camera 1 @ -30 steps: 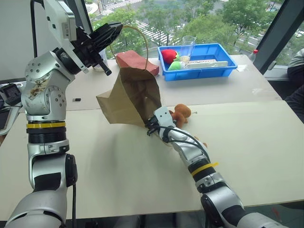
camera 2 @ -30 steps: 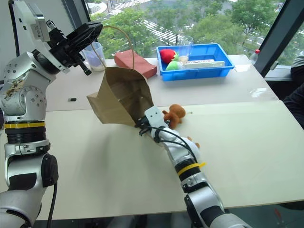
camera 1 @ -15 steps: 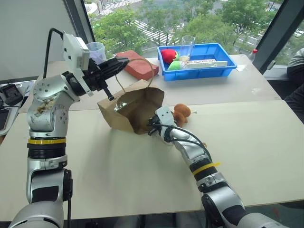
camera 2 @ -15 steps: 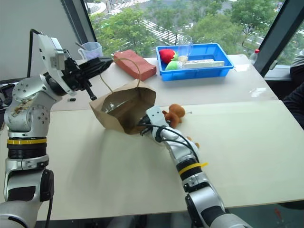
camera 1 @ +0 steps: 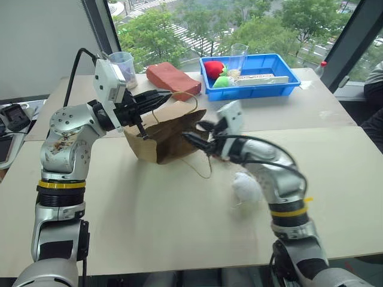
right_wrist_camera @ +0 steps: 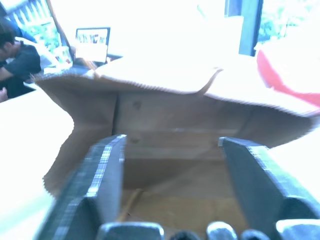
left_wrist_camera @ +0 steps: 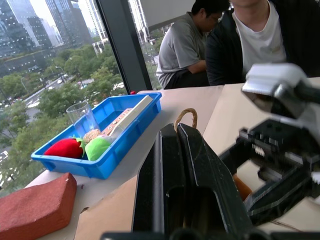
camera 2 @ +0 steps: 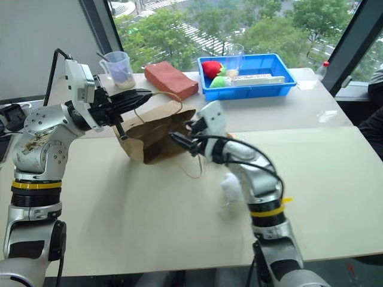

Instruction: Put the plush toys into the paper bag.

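Observation:
The brown paper bag (camera 1: 166,136) rests on the table, its mouth turned toward my right gripper. My left gripper (camera 1: 157,99) is shut on one loop handle (left_wrist_camera: 185,116) and holds it up above the bag. My right gripper (camera 1: 197,134) hovers level just in front of the mouth, open, with nothing between its fingers (right_wrist_camera: 102,170). The fluffy white plush toy (camera 1: 246,186) lies on the table under my right forearm. The reddish-brown plush toy is hidden behind my right arm.
A blue tray (camera 1: 281,84) at the back holds red and green soft items and a clear cup. A reddish brick-shaped block (camera 1: 170,78) and a measuring cup (camera 1: 122,60) stand behind the bag. Two people (left_wrist_camera: 240,40) sit beyond the table's right edge.
My left gripper has lowered the bag's handle, and the bag's raised upper side has come down. My right gripper has risen from the tabletop and opened. The white toy now shows beneath it.

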Tool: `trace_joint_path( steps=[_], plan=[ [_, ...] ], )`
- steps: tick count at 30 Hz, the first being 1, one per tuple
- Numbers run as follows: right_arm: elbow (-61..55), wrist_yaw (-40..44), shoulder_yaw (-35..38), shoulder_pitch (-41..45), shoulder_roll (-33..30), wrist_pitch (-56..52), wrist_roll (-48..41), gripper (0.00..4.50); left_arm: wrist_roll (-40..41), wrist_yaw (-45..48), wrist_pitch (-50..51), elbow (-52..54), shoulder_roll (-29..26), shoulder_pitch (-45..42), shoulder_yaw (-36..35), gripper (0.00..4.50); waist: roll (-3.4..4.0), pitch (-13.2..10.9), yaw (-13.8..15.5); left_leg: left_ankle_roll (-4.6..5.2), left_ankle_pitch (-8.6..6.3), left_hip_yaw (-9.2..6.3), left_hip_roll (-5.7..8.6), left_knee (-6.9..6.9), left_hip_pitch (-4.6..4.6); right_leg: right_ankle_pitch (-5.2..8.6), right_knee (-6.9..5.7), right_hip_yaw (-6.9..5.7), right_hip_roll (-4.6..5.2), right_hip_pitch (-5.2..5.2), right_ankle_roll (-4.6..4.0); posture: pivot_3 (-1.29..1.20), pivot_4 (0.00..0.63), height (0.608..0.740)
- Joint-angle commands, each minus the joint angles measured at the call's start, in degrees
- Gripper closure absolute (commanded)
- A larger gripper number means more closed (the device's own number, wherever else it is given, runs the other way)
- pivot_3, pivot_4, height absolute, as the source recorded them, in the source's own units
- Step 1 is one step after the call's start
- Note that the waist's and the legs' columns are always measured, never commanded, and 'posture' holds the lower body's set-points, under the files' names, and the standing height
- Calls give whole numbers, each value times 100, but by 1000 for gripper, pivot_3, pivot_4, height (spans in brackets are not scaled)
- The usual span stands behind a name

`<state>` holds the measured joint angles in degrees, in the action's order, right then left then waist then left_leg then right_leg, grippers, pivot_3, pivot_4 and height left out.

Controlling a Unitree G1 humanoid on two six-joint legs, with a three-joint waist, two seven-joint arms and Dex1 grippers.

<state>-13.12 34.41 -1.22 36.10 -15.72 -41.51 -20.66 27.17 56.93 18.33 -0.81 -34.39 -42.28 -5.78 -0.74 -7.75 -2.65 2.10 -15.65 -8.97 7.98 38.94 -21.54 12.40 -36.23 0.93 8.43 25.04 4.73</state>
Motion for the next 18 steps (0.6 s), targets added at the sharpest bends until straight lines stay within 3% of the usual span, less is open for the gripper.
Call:
trace_joint_path(
  steps=[1,9,13,18],
  plan=[
    [-1134,482,667,-513,-935,-865,-803,61,53,30,11,163,-123,-18,-88,4500,0,0,34,0,0,0,0,-1,-1,0,1,-1,0,0,0,0,150,740],
    [-1827,1244,1189,-2595,-2870,-1011,-1040,61,83,45,72,240,-143,98,-51,4500,-1,0,180,6,-3,18,1,12,-18,0,16,2,6,3,0,0,150,740],
    [-1587,1059,902,-3247,-3084,-567,-529,61,90,82,92,227,-143,69,-21,4500,-2,0,189,7,-4,31,1,22,-12,0,24,10,7,1,0,0,150,740],
    [-1234,927,625,-3372,-2915,-174,-249,61,79,110,101,216,-140,26,3,4500,-3,-1,200,7,-4,45,-1,24,1,-5,19,18,7,-3,-8,0,150,740]
  ],
)
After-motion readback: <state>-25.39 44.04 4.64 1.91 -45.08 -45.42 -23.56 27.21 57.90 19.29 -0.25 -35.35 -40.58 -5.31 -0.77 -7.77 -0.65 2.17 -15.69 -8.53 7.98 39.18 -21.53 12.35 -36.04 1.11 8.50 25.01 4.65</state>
